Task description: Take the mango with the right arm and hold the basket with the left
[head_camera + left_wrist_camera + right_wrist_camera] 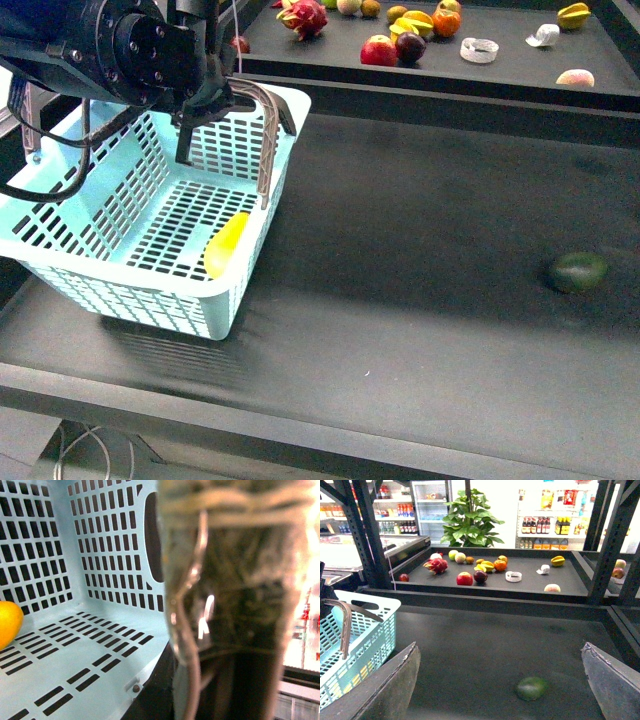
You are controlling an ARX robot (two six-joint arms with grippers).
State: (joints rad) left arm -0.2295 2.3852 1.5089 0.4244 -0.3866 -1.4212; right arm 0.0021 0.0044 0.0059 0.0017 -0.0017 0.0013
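The light-blue basket (120, 215) stands tilted at the left of the dark table. The yellow mango (226, 244) lies inside it on the slotted floor near the right wall; it also shows in the left wrist view (7, 622). My left gripper (205, 100) is shut on the basket's grey-brown handle (268, 130), which fills the left wrist view (225, 580) as a blur. My right gripper (502, 680) is open and empty, its fingers (395, 690) wide apart above the table, not seen in the front view. The basket shows at the edge of the right wrist view (355, 645).
A dark green oval fruit (578, 271) lies on the table at the right, also between the right fingers' span (532, 688). A back shelf (500, 75) holds several fruits, among them a dragon fruit (304, 18) and a red apple (378, 50).
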